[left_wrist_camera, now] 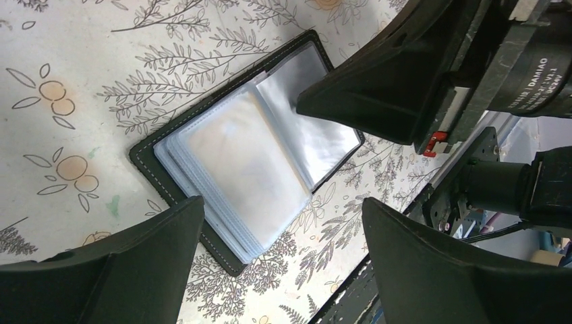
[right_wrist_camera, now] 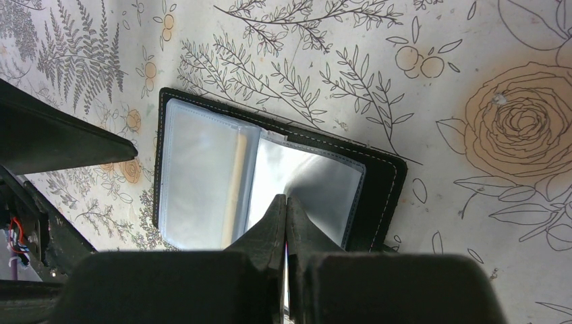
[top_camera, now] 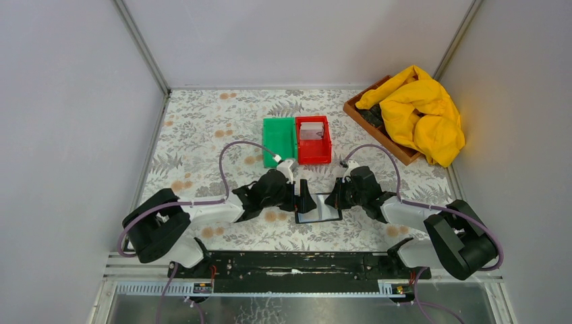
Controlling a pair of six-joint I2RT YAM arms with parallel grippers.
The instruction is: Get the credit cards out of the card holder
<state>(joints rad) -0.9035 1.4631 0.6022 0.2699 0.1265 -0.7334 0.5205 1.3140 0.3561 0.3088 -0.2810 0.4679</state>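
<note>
The left tool [left_wrist_camera: 282, 202] hangs just left of the middle of the tabletop [top_camera: 202, 121], close to its near edge. Its jaws are spread wide and grip nothing, and its fingers frame one end of the holder [left_wrist_camera: 249, 155]. Farther back, toward the far edge, a green bin [top_camera: 278, 140] stands touching a red bin [top_camera: 324, 152] on its right, and a grey-white card [top_camera: 311, 130] lies in the red bin. The holder lies open and flat near the middle of the near edge, between the two tools, with its black cover down and its glossy sleeves facing up. A brownish strip shows through the left-hand sleeves beside the fold, but I cannot tell whether it is a card. The right-hand sleeve [right_wrist_camera: 317, 185] bows upward. The right tool [right_wrist_camera: 285, 201] reaches in from the right with its jaws pressed together and its tip at that bowed sleeve; I cannot tell whether it pinches the sleeve. In the far right corner a wooden tray [top_camera: 378, 131] carries a heaped yellow cloth [top_camera: 421, 111].
</note>
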